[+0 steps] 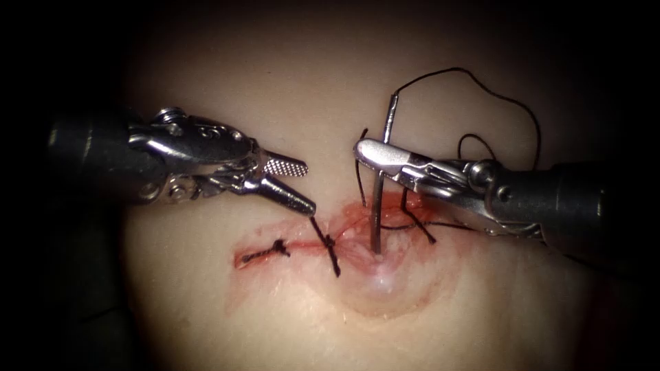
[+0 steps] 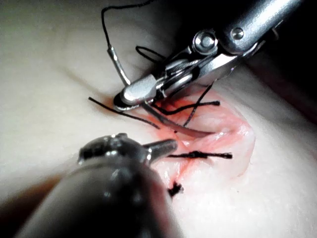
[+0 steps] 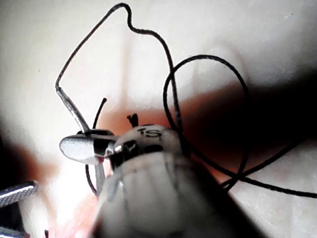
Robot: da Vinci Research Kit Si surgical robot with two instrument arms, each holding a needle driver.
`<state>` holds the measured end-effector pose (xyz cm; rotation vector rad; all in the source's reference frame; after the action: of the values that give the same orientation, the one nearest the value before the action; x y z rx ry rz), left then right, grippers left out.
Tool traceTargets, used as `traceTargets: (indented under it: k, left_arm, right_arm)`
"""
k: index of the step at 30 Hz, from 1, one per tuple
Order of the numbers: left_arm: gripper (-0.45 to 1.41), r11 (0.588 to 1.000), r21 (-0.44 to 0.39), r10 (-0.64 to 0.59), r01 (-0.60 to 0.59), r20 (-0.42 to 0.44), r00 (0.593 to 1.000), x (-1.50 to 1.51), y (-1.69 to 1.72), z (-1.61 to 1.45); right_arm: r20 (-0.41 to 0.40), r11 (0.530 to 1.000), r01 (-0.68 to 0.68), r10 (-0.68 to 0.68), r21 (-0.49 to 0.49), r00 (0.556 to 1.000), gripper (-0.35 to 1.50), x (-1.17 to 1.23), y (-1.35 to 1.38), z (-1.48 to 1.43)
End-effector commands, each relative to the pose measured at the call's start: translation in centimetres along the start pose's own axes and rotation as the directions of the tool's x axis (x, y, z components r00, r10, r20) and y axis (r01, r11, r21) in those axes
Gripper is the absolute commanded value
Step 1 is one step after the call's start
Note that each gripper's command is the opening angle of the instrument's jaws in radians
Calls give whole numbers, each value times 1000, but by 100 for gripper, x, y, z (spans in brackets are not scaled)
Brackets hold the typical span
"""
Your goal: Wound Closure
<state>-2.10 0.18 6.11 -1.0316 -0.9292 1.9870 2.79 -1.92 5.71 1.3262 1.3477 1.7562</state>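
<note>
The tissue [image 1: 206,316] has a cut [image 1: 357,237] running left to right, wet with red fluid. My right tool [image 1: 366,151] is shut on the curved needle [image 1: 378,206] near mid-curve, a little toward the tail. The needle stands almost upright with its tip sunk in the tissue at the near edge of the cut, right of the middle knot. Black thread [image 1: 481,86] loops from the needle's tail off to the right. My left tool [image 1: 306,185] hovers open and holds nothing, left of the needle and above the cut. The left wrist view shows the right tool [image 2: 131,96] gripping the needle [image 2: 171,124].
Two tied stitches with short cut ends cross the cut, one [image 1: 275,250] at the left and one [image 1: 328,245] near the middle. More thread ends [image 1: 416,223] lie under the right tool. The tissue bulges around the needle's tip [image 1: 378,275].
</note>
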Motion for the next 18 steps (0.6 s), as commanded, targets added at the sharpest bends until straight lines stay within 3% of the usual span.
traceTargets:
  k: [1,18]
  left_arm:
    - [49,1000,-1,1,-1,0,1000,-1,-3,6]
    - [47,1000,-3,1,-1,2,1000,0,-3,6]
  right_arm:
    - [0,1000,-10,10,2,1000,-35,-2,0,9]
    - [0,991,-132,132,32,991,-35,-14,-5,15]
